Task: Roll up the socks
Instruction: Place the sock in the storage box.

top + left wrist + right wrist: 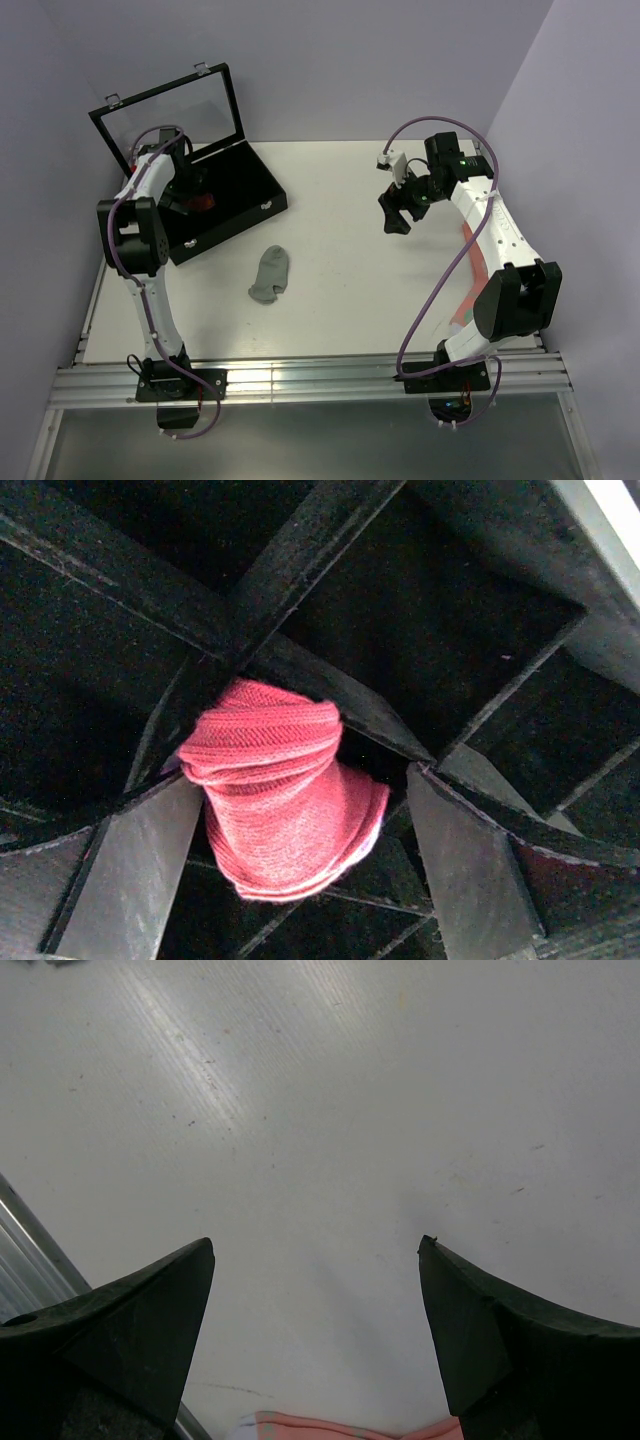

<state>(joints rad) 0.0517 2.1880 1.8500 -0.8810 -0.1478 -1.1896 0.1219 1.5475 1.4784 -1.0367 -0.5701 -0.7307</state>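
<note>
Socks are pictured at two stages of the job. The magenta-red sock, a ribbed knit wound into a stubby bundle, is lodged in a compartment of the black divided box. It is framed by the left claw, whose jaws are spread wide on either side, with a gap visible on the right. The grey ankle sock, soft and flat, is seen unrolled on the white tabletop, just in front of the box, its long axis running roughly near to far. It is judged nearer the left arm. The right claw is held wide and empty above bare tabletop, well to that sock's right, and a salmon-pink sock is glimpsed at the wrist view's lower edge.
</note>
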